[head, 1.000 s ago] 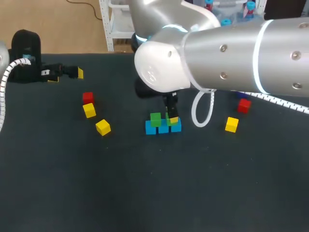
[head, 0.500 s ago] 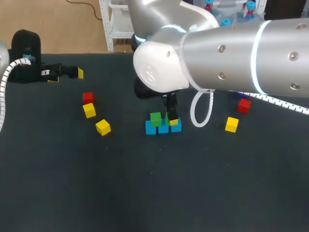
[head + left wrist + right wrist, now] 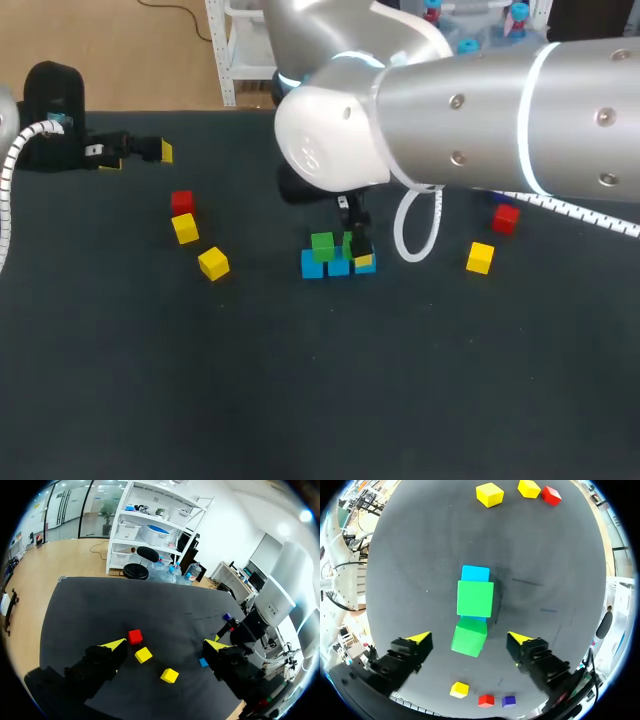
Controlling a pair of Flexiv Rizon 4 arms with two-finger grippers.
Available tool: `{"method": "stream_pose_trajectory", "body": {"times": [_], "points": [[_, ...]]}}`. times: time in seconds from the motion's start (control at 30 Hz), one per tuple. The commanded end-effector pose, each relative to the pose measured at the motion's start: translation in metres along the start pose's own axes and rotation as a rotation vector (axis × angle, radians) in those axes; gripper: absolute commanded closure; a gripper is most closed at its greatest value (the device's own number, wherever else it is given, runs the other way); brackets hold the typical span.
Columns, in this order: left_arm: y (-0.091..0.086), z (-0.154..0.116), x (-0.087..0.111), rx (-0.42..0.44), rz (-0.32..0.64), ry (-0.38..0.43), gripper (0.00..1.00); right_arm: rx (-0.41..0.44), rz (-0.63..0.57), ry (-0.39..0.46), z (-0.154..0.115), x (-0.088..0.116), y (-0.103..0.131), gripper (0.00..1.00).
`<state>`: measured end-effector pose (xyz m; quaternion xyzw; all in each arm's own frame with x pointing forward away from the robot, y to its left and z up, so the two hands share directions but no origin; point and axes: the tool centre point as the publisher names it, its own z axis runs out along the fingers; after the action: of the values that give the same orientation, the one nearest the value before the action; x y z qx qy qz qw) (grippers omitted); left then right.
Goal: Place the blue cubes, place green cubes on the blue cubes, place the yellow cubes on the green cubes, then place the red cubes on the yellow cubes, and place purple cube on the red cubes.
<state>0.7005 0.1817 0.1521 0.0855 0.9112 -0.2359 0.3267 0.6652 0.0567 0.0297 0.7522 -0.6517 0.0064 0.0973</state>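
**A:** Head view first: where is the blue row [image 3: 338, 266]?

**B:** Three blue cubes sit side by side on the dark table [image 3: 300, 400]. The right arm [image 3: 480, 110] crosses above them. The right gripper [image 3: 470, 638] points down at the blue row's right end.

**A:** And its fingers?

**B:** Spread wide. In the right wrist view the near green cube [image 3: 469, 637] lies between the two yellow tips, and neither tip touches it. It is turned slightly askew to the blue row.

**A:** Is it seated?

**B:** It is over the blue row's right end. Whether it rests flat I cannot tell.

**A:** The far green cube [image 3: 475, 598]?

**B:** Square on the blue row's left part, with blue showing on either side of it.

**A:** The loose ones?

**B:** Left of the blue row, well apart, lies the near yellow cube [image 3: 213, 263]. Farther out are the far yellow cube [image 3: 185, 229] and the left red cube [image 3: 181, 201], just beside each other. Right of the blue row are the right yellow cube [image 3: 480, 257] and, beyond it, the right red cube [image 3: 505, 218]. The purple cube [image 3: 508, 701] is just beside that red one.

**A:** The other arm?

**B:** The left gripper [image 3: 165, 644] has its fingers apart. It is far to the left of the blue row, beyond the left red cube.
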Motion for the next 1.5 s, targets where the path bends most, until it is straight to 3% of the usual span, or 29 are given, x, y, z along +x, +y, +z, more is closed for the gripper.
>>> {"method": "stream_pose_trajectory", "body": {"times": [0.03,0.1,0.37,0.5,0.7,0.83,0.9,0.97,1.5], "points": [[0.0024,0.0001,0.0011,0.011,0.002,-0.006,0.00,0.000,-0.001,0.004,-0.0011,-0.0010,-0.0007,0.60],[0.0024,0.0001,0.0011,0.011,0.002,-0.006,0.00,0.001,-0.003,0.007,-0.0013,-0.0011,-0.0009,0.69],[0.0024,0.0001,0.0011,0.011,0.002,-0.006,0.00,0.003,-0.010,0.013,-0.0019,-0.0029,-0.0010,0.82],[0.0024,0.0001,0.0011,0.011,0.002,-0.006,0.00,0.003,-0.014,0.016,-0.0018,-0.0033,-0.0010,0.93],[0.0024,0.0001,0.0011,0.011,0.002,-0.006,0.00,0.003,-0.016,0.012,-0.0015,-0.0034,-0.0002,0.88],[0.0024,0.0001,0.0011,0.011,0.002,-0.006,0.00,0.002,-0.017,0.009,-0.0012,-0.0026,0.0009,0.72],[0.0024,0.0001,0.0011,0.011,0.002,-0.006,0.00,-0.001,-0.016,0.012,-0.0006,-0.0024,0.0013,0.77],[0.0024,0.0001,0.0011,0.011,0.002,-0.006,0.00,-0.001,-0.015,0.015,-0.0004,-0.0024,0.0014,1.00],[0.0024,0.0001,0.0011,0.011,0.002,-0.006,0.00,0.001,-0.010,0.016,0.0014,-0.0004,0.0013,1.00]]}}
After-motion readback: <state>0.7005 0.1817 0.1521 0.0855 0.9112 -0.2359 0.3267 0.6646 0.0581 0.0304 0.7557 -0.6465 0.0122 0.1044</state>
